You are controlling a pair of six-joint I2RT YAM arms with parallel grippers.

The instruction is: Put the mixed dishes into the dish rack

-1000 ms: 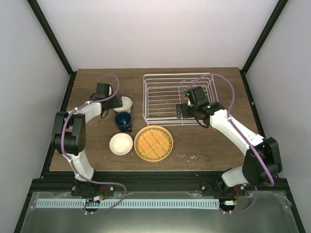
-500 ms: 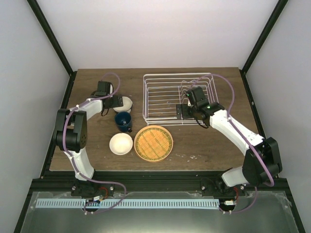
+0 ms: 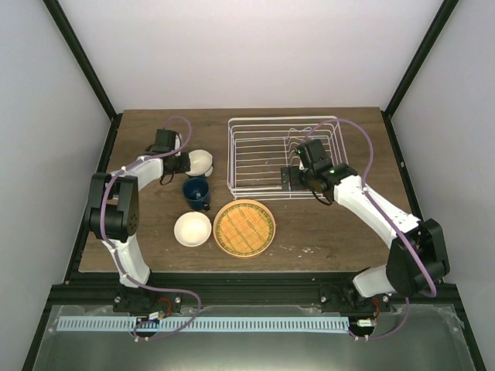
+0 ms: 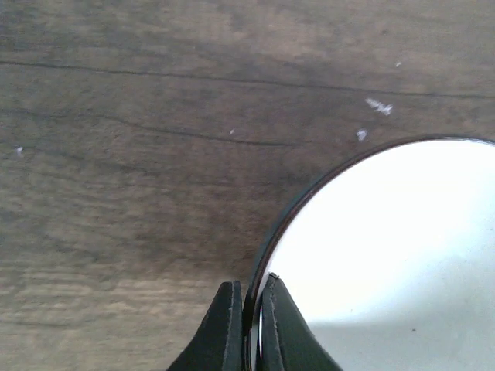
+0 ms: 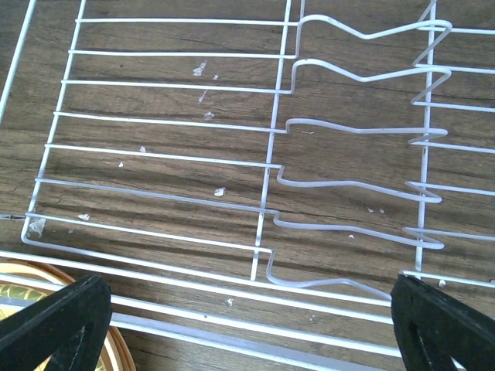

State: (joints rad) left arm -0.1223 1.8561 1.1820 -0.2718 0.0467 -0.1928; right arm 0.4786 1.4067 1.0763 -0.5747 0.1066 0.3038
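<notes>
Left gripper (image 4: 249, 297) has snapped shut since a second ago — its jaws pinch the rim of the far small cream-white mug (image 4: 387, 255), which sits on the wooden bench (image 3: 325, 232). White wire dish rack (image 3: 230, 158) lies near, to the mug's right — right gripper (image 5: 247, 325) hangs over it, wide open and empty.

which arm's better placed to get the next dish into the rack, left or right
Left. The left gripper is shut on the rim of the far cream mug, so it likely only needs to lift and carry it over. The right gripper hangs open over the dish rack, holding nothing.
</notes>
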